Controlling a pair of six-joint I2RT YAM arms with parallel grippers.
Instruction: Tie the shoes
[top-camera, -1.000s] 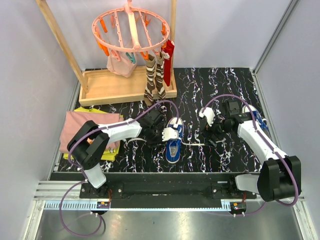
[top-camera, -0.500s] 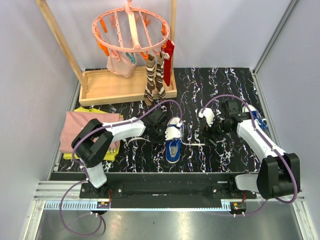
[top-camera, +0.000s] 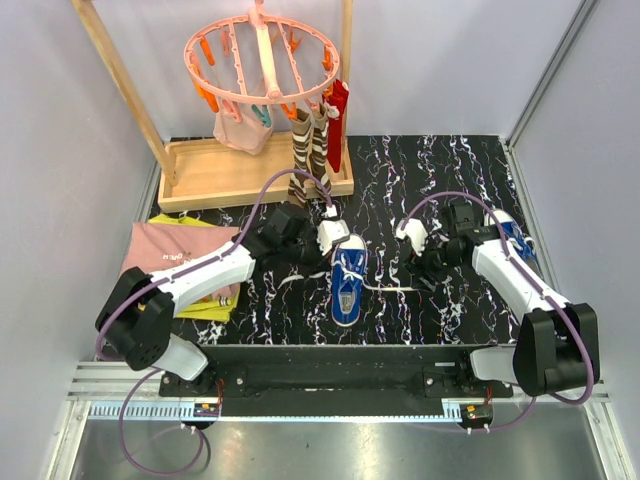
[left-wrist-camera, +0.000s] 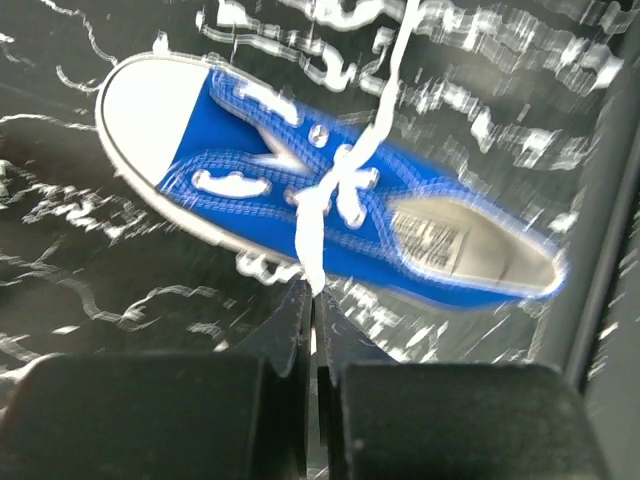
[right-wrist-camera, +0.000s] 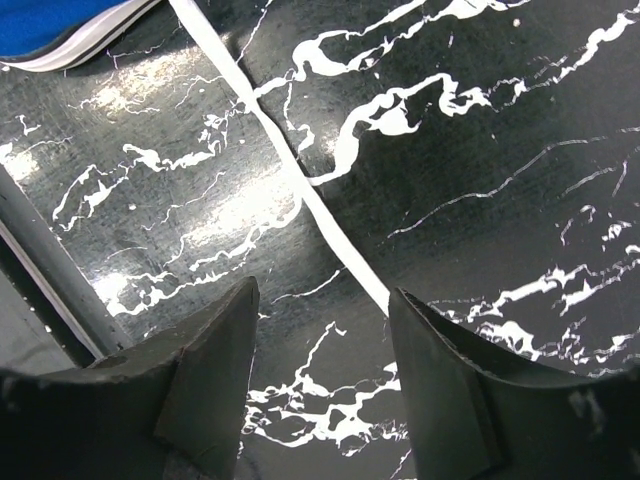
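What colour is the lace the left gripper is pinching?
The lace, pinched in the left gripper, is white against the blue shoe; clearest in the left wrist view.

Setting: robot laboratory test cell.
- An enclosure is formed by plain pale walls on the left, far and right sides, framed by metal corner posts.
- A black, white-veined surface is laid inside.
- A left arm and a right arm are bolted to a black mounting bar at the near edge and fed by purple cables.
- A slotted aluminium rail is fitted nearer still.
- Laundry props are staged at the far left: wooden rack, pink peg hanger, striped socks, folded cloths.
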